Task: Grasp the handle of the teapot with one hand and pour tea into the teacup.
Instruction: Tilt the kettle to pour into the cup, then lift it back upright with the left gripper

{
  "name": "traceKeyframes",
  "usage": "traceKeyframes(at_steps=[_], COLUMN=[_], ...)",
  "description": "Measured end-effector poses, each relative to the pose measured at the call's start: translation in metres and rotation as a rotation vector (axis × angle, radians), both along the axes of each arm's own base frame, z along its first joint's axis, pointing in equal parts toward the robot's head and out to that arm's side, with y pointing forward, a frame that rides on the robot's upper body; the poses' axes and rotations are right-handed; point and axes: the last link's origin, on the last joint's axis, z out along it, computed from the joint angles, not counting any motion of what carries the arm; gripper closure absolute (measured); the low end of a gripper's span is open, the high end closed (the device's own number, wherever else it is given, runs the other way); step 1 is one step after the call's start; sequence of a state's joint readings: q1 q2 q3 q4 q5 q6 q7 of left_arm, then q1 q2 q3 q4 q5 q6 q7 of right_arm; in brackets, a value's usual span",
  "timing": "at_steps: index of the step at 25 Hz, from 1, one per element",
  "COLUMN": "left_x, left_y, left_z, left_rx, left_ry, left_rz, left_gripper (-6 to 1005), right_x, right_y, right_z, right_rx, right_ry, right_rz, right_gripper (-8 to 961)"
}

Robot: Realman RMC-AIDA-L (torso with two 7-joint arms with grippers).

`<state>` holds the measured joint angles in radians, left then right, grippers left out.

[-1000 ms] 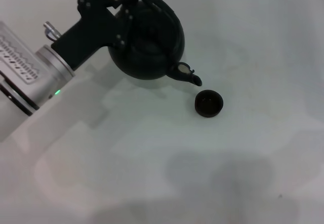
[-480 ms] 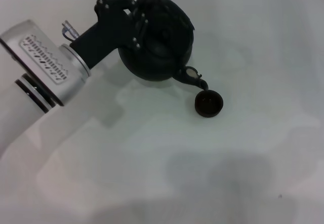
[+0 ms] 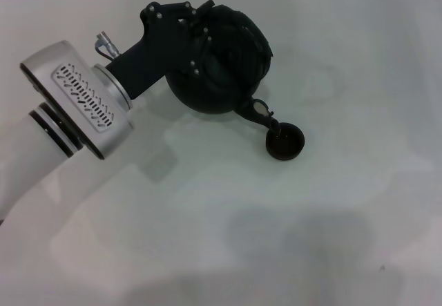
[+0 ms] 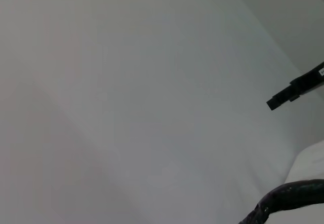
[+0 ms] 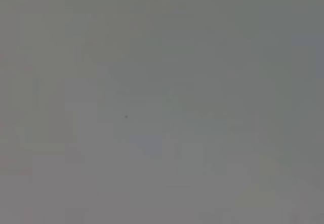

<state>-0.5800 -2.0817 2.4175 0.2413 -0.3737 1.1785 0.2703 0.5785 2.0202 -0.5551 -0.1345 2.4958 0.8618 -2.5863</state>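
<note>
In the head view the large round black teapot (image 3: 222, 71) is held off the white table and tipped toward the right. Its short spout (image 3: 263, 115) hangs right over the far-left rim of the small dark teacup (image 3: 286, 141). My left gripper (image 3: 197, 31) is shut on the arched handle (image 3: 238, 24) at the teapot's top, with the white-and-grey arm reaching in from the left. The left wrist view shows only bare surface, a black bar and a dark curved piece at the picture's edge. My right gripper is out of view.
The white table (image 3: 207, 230) spreads all around the cup. Faint grey shadows lie on it near the front. The right wrist view shows only a plain grey surface (image 5: 162, 102).
The left arm has carried the teapot to the right and tipped it further. The spout has come down from beside the cup to over its rim. The cup has stayed put.
</note>
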Motion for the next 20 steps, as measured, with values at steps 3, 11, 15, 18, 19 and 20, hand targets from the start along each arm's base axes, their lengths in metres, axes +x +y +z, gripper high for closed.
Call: traceKeyframes(at_steps=[3,11,15,18,19,20], left_x=[0.002,0.006,0.009,0.012,0.012,0.012], left_y=[0.0,-0.002,-0.002,-0.002,-0.001,-0.001], left_z=[-0.001,-0.005,-0.006,-0.008,-0.008,-0.008], left_rx=[-0.002,0.021,0.035,0.044,0.048,0.05], left_ry=[0.01,0.044,0.059,0.069,0.072,0.074], left_rz=[-0.014,-0.054,-0.071,-0.082,-0.082,-0.082], left_gripper=[907,908,908,908,908,908], right_x=[-0.001,0.001,0.002,0.002,0.002,0.002], right_y=[0.001,-0.002,-0.002,-0.002,-0.002,-0.002], right_z=[0.0,-0.001,-0.001,-0.001,-0.001,-0.001], right_rx=[0.0,-0.001,-0.001,-0.001,-0.001,-0.001], right_ry=[0.002,0.003,0.003,0.003,0.003,0.003], right_rz=[0.001,-0.003,-0.005,-0.005,-0.005,-0.005], right_gripper=[118,118,118,118,118,118])
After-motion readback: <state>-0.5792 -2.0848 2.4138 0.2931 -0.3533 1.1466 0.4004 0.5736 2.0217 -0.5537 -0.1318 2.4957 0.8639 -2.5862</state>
